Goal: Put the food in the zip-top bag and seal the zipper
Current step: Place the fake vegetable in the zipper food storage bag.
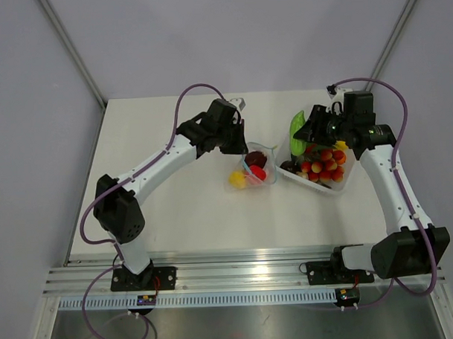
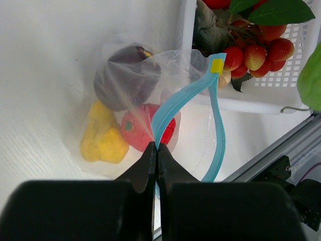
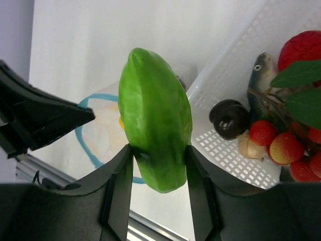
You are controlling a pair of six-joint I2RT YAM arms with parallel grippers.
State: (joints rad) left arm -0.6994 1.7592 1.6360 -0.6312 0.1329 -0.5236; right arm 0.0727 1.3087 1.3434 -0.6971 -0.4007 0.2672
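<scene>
The clear zip-top bag (image 1: 251,172) lies mid-table with its mouth open. In the left wrist view it (image 2: 198,145) holds a dark maroon piece (image 2: 123,75), a yellow piece (image 2: 103,135) and a red piece (image 2: 138,128). My left gripper (image 2: 157,146) is shut on the blue-teal zipper (image 2: 175,103), holding one lip up. My right gripper (image 3: 158,150) is shut on a green food piece (image 3: 154,118), held above the table between the bag and the white basket (image 1: 344,182). The green piece also shows in the top view (image 1: 297,133).
The white perforated basket (image 3: 235,165) right of the bag holds red berries (image 1: 324,162), a dark ring-shaped piece (image 3: 229,118), a fish toy (image 3: 262,75) and green leaves. A metal rail (image 1: 237,269) runs along the table's near edge.
</scene>
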